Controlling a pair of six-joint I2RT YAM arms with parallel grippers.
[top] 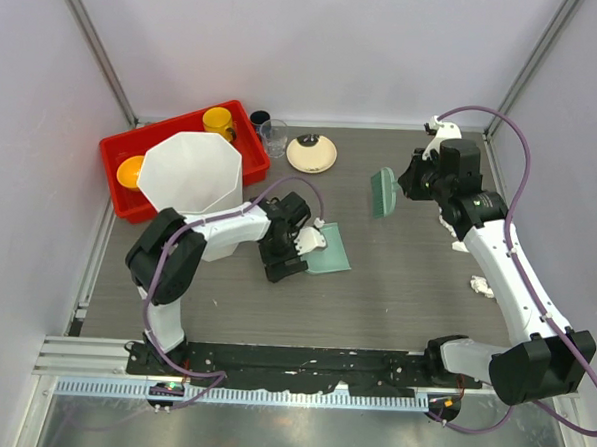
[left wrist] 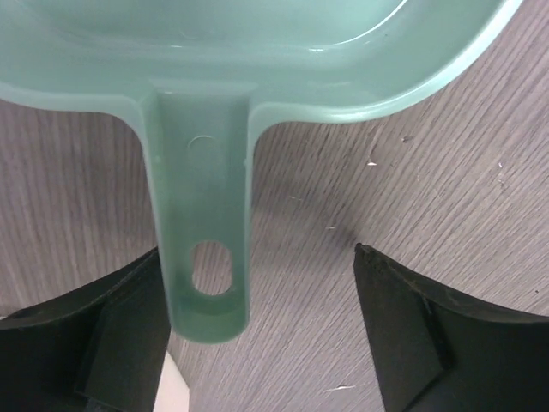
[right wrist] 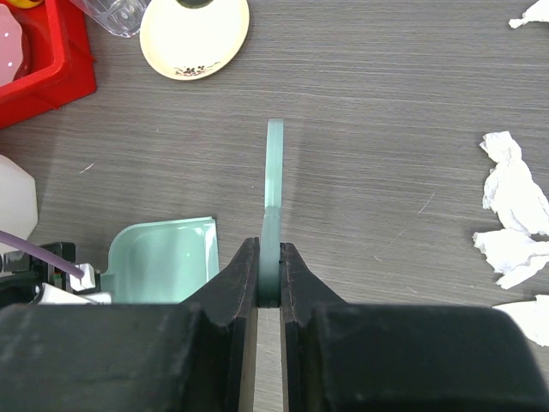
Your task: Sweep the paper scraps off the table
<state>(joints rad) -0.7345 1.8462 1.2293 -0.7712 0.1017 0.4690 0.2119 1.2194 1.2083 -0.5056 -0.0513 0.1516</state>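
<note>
Paper scraps (top: 482,286): on the table (top: 395,299) near its right edge, beside the right forearm and closer to the bases than the right gripper.
Left gripper (left wrist: 257,257): fingers spread either side of the dustpan (top: 332,255) handle, not closed on it. The handle runs straight away from the wrist.
Right gripper (right wrist: 270,249): fingers pinching a thin green sweeper (right wrist: 274,172), held on edge.
Deciding relation: the scraps lie off one flat face of the sweeper and the dustpan off the other. The right arm is nearer the scraps.
</note>
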